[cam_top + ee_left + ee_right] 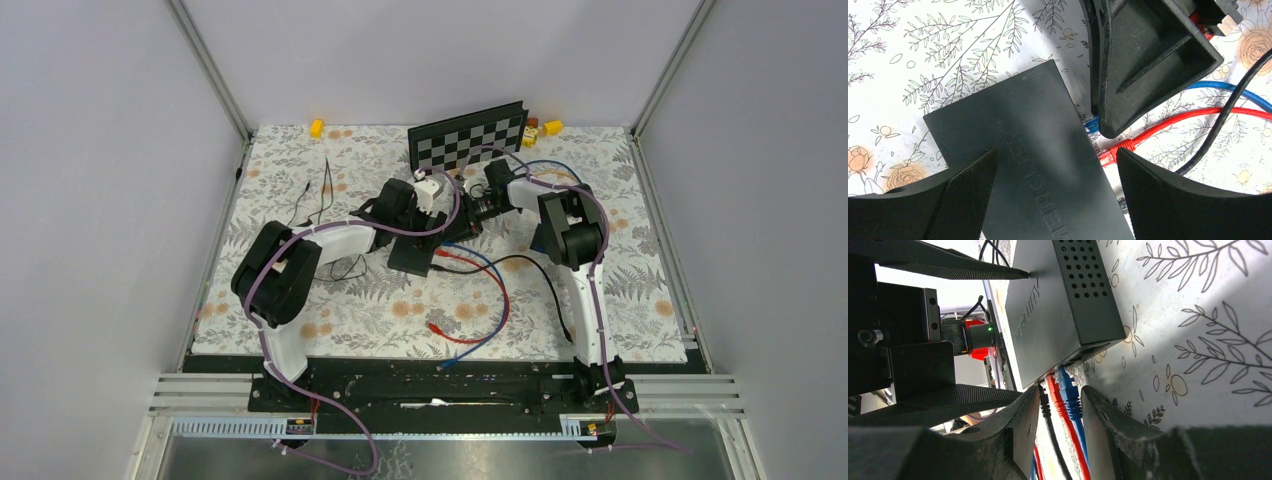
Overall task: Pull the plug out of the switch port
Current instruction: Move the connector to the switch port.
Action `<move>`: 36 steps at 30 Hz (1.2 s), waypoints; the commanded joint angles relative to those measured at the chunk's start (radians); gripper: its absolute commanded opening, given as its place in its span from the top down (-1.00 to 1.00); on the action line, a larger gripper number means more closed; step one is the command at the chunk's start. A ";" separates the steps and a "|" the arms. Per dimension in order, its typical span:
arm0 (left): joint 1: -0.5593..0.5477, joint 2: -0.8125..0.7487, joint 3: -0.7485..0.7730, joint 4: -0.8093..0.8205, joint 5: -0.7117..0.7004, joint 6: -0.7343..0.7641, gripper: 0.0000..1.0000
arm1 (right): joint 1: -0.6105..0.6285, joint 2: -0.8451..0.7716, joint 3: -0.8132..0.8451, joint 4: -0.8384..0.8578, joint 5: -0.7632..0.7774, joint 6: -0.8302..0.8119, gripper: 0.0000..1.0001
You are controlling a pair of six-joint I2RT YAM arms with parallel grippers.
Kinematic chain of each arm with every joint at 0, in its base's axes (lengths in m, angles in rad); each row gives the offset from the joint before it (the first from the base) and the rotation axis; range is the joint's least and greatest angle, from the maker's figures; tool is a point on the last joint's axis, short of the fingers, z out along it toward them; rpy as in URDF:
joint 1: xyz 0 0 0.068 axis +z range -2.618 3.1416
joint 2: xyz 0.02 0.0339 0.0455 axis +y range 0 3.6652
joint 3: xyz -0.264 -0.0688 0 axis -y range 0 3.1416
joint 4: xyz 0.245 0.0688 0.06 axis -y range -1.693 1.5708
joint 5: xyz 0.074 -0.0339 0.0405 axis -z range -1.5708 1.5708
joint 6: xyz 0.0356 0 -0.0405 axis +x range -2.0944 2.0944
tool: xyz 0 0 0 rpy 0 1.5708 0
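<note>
The black network switch (1023, 150) lies on the floral mat, also in the top view (410, 257) and the right wrist view (1058, 305). Blue (1070, 392), red (1055, 390) and black (1044, 402) plugs sit side by side in its ports. My right gripper (1060, 407) is open, its fingers straddling these three plugs close to the switch. It shows in the top view (462, 228). My left gripper (1057, 160) is open over the switch's top, one finger toward each side. It shows in the top view (405, 225).
Red, blue and black cables (490, 300) loop over the mat toward the near edge. A checkerboard (468, 135) stands at the back, with small yellow blocks (317, 127) beside it. Thin black wires (320, 195) lie at the left.
</note>
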 commanded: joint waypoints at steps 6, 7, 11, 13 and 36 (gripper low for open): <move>0.005 0.034 -0.022 -0.111 0.043 -0.021 -0.78 | 0.034 0.076 0.027 0.024 0.124 -0.035 0.11; 0.006 0.035 -0.023 -0.110 0.045 -0.022 -0.78 | 0.035 0.075 0.028 0.023 0.124 -0.036 0.11; 0.007 0.032 -0.023 -0.108 0.044 -0.024 -0.78 | 0.045 0.069 0.030 0.020 0.132 -0.053 0.12; 0.008 0.031 -0.022 -0.107 0.046 -0.025 -0.78 | 0.053 0.069 0.042 -0.005 0.143 -0.093 0.16; 0.016 0.023 -0.024 -0.108 0.041 -0.023 -0.77 | 0.062 0.081 0.081 -0.080 0.198 -0.185 0.52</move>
